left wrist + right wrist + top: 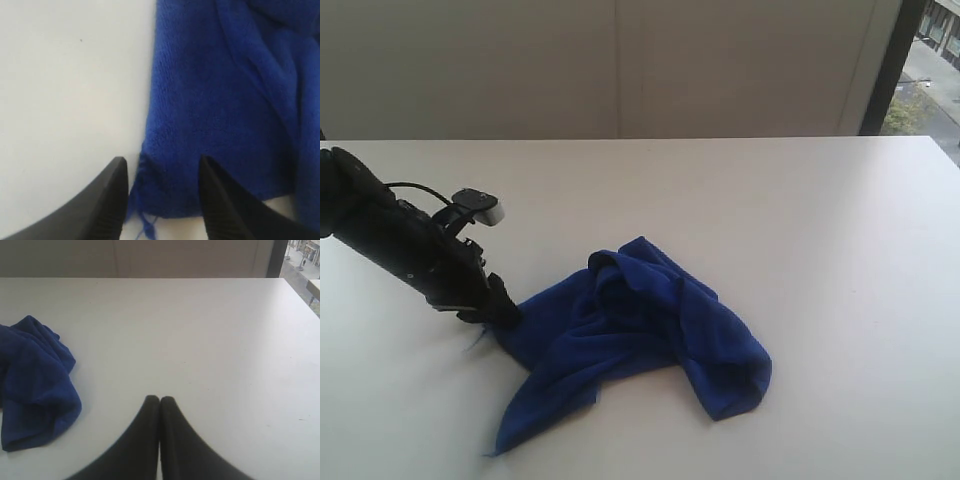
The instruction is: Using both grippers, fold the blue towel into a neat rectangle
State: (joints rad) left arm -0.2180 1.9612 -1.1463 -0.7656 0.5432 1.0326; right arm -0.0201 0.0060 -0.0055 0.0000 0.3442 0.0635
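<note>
Blue towel (640,330) lies crumpled and unfolded on the white table (820,220), lower centre of the exterior view, with one corner trailing toward the bottom edge. Left gripper (503,312) sits low at the towel's left edge, centre-left of that frame; its wrist view shows the fingers (110,200) apart, a frayed corner lying between them, not pinched. Right gripper (160,399): fingers pressed together, holding nothing, over the table, towel well apart from it.

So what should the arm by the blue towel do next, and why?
Probably close the left end effector on the frayed corner of the blue towel: its jaws stand open astride that corner, and the towel lies crumpled, not yet spread flat.
</note>
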